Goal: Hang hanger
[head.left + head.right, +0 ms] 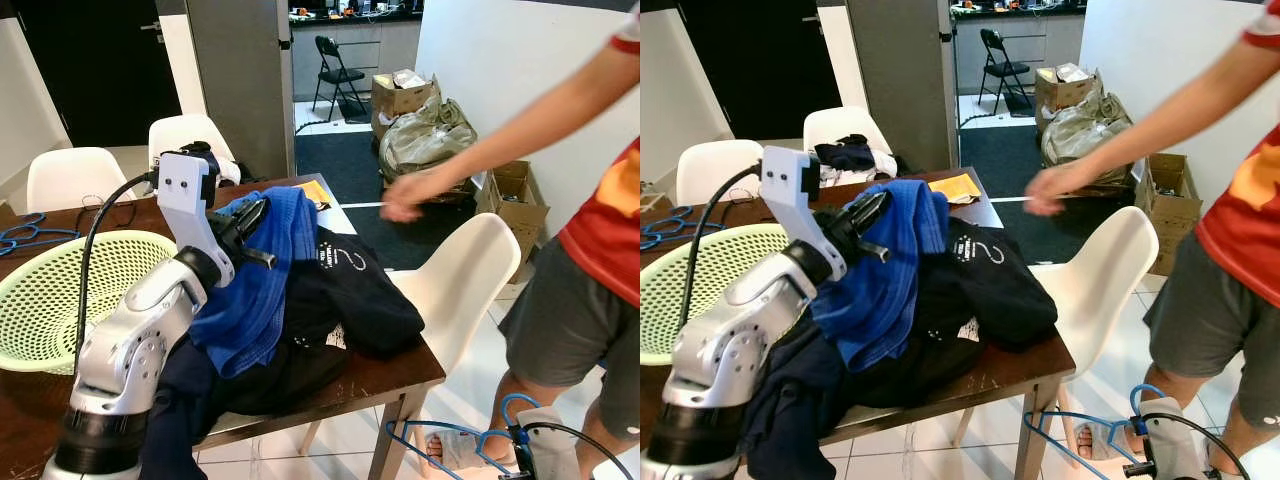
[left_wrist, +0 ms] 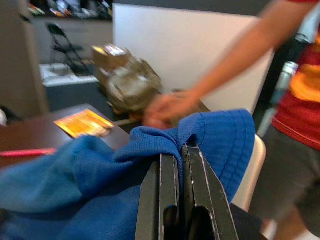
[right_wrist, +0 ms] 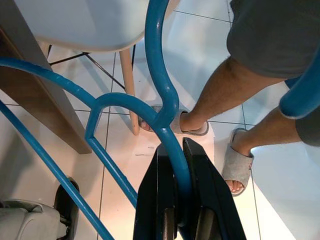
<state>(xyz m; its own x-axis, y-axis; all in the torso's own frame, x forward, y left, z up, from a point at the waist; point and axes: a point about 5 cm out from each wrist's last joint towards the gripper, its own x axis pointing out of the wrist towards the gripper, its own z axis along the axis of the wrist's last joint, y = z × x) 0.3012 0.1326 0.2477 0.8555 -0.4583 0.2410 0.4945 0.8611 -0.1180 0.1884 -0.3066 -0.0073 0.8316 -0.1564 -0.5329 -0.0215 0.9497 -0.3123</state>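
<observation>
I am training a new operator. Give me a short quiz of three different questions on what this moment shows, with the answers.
1. True or false: the right gripper is shut on the blue hanger.
2. What does the left gripper pinch?
A. the green laundry basket
B. the blue garment
C. the black garment
3. Fill in: the person's hand reaches out above the white ____ beside the table.

Key
1. True: the hanger's neck sits between the closed fingers, low beside the table.
2. B: a fold of blue cloth is caught between its fingers, above the pile.
3. chair.
</observation>
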